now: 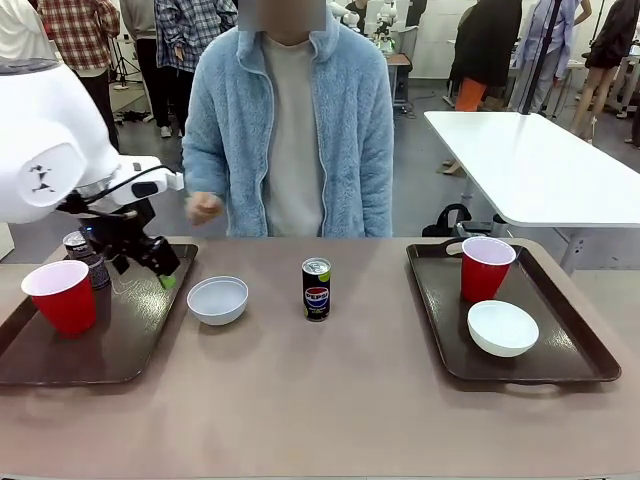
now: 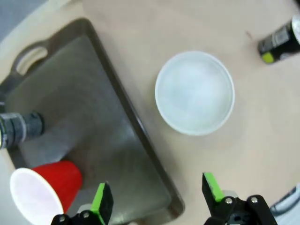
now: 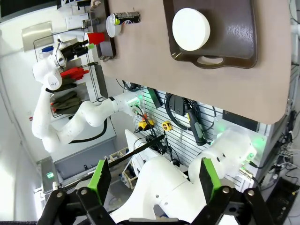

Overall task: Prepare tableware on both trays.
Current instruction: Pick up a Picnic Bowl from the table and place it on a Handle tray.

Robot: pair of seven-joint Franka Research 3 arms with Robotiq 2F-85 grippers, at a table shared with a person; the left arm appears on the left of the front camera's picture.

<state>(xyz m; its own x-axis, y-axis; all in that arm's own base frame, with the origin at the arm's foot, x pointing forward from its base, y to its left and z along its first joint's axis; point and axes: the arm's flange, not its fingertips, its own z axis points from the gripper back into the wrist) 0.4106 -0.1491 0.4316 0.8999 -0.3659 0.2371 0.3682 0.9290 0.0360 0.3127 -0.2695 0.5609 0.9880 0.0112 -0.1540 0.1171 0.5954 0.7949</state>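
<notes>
On the table's left side, the left tray (image 1: 130,345) carries a red cup (image 1: 62,295) standing upright near its front and a dark can (image 1: 86,258) upright just behind it. The left gripper (image 1: 150,268) hangs over that tray's far right corner, jaws spread wide and holding nothing. Seen from its wrist, one of the green fingertips (image 2: 101,201) is over the tray and the other over the tabletop, with the rim running between them. A white bowl (image 1: 218,299) sits on the bare tabletop just beside the tray. Near the table's middle a Pepsi can (image 1: 316,289) stands upright, apart from both trays. Over on the right, the right tray (image 1: 575,350) holds a second red cup (image 1: 486,268) at its far end and a second white bowl (image 1: 502,327) just in front of it. The right gripper (image 3: 154,177) is raised well clear of the table, jaws wide apart and empty. A person in a light blue fleece stands at the far side, one hand (image 1: 204,207) loosely curled near the far edge.
</notes>
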